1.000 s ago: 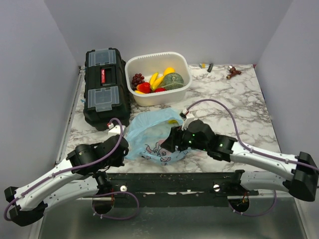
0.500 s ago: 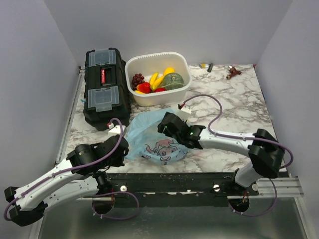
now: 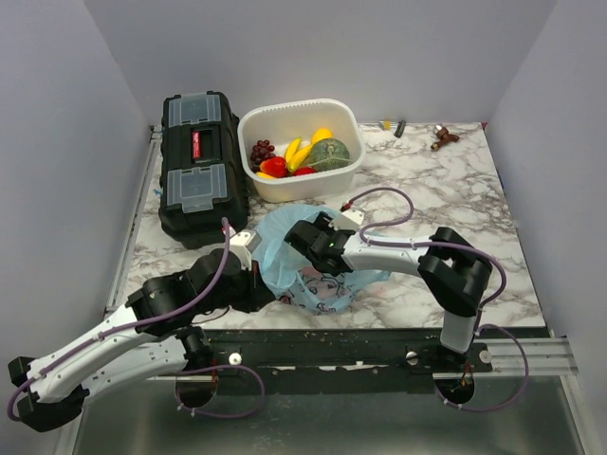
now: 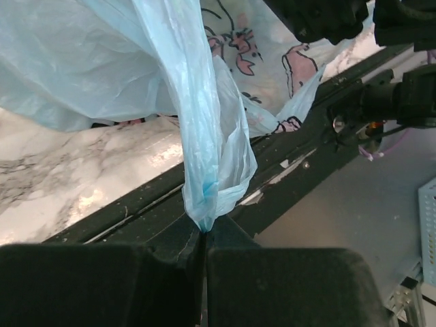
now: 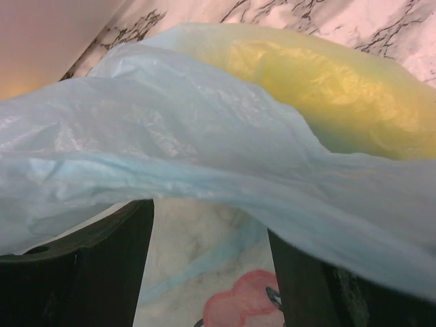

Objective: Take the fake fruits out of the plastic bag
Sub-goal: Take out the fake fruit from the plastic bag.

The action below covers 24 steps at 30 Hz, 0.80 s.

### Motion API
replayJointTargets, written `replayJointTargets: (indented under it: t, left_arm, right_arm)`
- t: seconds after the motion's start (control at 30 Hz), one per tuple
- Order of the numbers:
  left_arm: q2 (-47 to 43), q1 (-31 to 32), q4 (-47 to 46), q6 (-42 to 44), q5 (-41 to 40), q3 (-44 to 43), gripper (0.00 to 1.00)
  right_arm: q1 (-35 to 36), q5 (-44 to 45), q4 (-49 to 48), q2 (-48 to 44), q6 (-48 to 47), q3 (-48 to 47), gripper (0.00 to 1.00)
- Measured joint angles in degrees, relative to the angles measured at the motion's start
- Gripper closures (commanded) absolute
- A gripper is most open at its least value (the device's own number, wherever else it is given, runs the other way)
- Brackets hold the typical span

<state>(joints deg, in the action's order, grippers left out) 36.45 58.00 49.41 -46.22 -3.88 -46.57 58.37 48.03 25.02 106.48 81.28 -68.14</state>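
The plastic bag (image 4: 204, 136) is pinched by the closed left gripper (image 4: 203, 238); the right gripper (image 5: 208, 231) is spread wide at its mouth, empty. The toolbox label (image 3: 198, 144) is unreadable.

Stock on the bench (image 3: 446, 190), counted by kind
Plastic bag (image 3: 327, 292), 1; white tub (image 3: 303, 186), 1; black toolbox (image 3: 199, 175), 1. In the tub: grape bunch (image 3: 261, 152), 1; red pieces (image 3: 274, 167), 2; banana bunch (image 3: 295, 153), 1; melon (image 3: 329, 154), 1; lemon (image 3: 322, 135), 1. Inside the bag: yellow piece (image 5: 327, 95), 1.

A lab test booth: plain grey walls (image 3: 313, 47) enclose a marble-topped table (image 3: 446, 199).
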Motion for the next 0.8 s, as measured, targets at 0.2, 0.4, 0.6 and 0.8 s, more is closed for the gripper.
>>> replayJointTargets:
  t: [0.2,0.4,0.6,0.8]
  left_arm:
    - [-1.46,0.26,-1.57,-0.76,2.78,3.72,1.0]
    - [-2.58,0.26,2.05,-0.02,2.8,3.72,1.0]
    - [-3.17,0.33,3.28,1.2,3.13,3.61,1.0]
    - [-1.22,0.87,6.75,1.33,3.41,2.64,1.0]
  right_arm:
    - [-1.97,2.12,-0.33,0.0,1.29,1.49,0.21]
    - [-4.98,3.08,-2.4,0.59,0.26,1.46,0.13]
    - [-6.8,3.1,-3.15,3.37,0.17,0.96,0.13]
    - [-7.65,4.0,-3.98,4.98,-2.43,-1.64,0.12]
